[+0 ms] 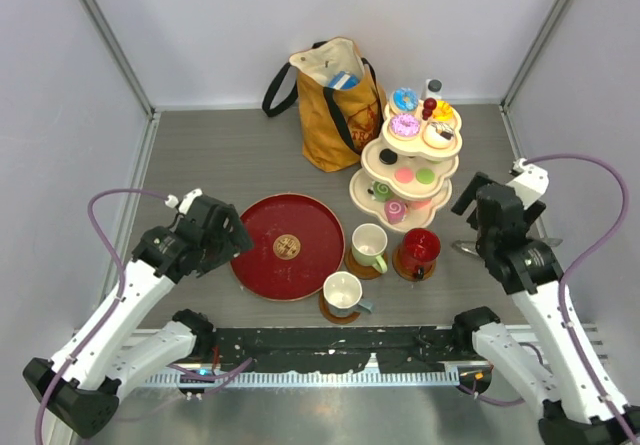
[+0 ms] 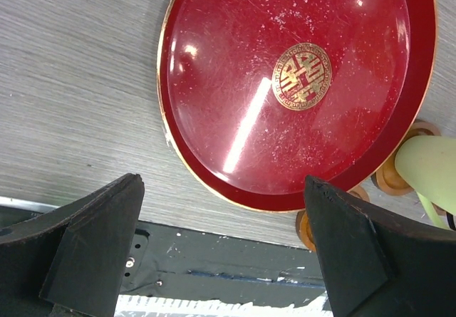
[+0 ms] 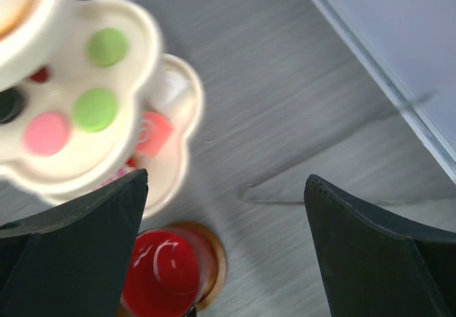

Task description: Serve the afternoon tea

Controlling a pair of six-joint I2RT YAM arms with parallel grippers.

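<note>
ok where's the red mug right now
In the top view the red mug sits on a brown saucer right of centre, just in front of the cream three-tier stand and beside the green-handled mug.

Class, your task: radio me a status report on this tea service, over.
Both grippers open, empty: left gripper at red tray, right gripper beside stand. Three mugs on saucers, treats on stand. Nothing blocking.

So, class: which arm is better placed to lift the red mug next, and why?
Likely right: the right gripper, open, faces the red mug close by; the left gripper, open, sits beyond the red tray.
</note>
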